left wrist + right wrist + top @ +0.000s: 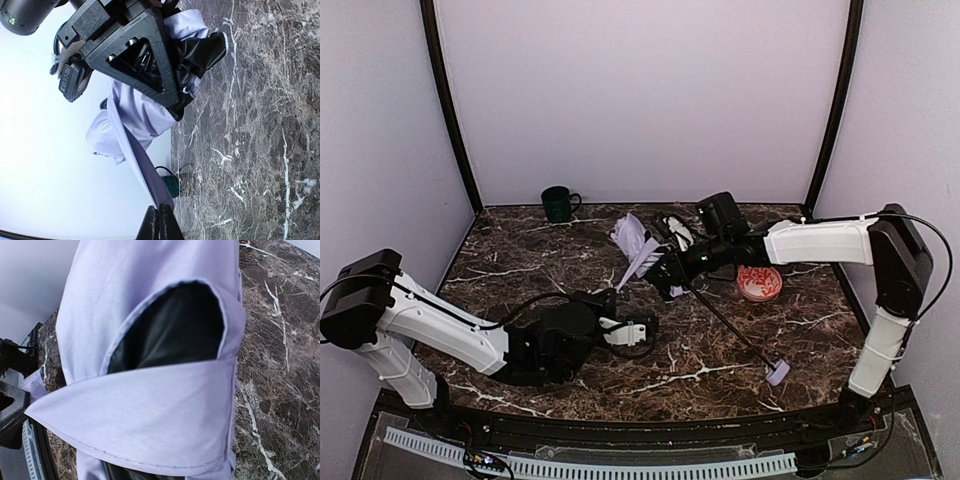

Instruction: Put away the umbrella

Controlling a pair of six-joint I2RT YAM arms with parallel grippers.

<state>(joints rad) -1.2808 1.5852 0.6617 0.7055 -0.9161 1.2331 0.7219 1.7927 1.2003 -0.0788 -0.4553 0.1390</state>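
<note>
The umbrella (635, 240) is held up half collapsed over the marble table (520, 260), a little right of centre; its pale lavender canopy is crumpled in a loose bunch, and its thin black shaft (725, 322) slants away toward the near right, ending at the small lavender handle (778, 373), which rests on the tabletop.

The right gripper (668, 272) reaches in from the right and sits where the canopy meets the shaft; its fingers are buried in the cloth, and from the left wrist view it looks clamped on a gathered fold, with black lining (170, 325) spilling out around its tip. From its own camera, lavender fabric fills nearly the whole view, a wide band crossing under a dark pocket of lining.

The left gripper (160, 225) comes in low from the left; its jaws are together and pinch the end of a narrow lavender strip (135, 160) that runs taut from the canopy down to its fingertips.

A red-patterned bowl (759, 283) stands just right of the shaft, near the right arm's forearm; a dark green mug (558, 203) stands well apart at the back left, close to the wall.
</note>
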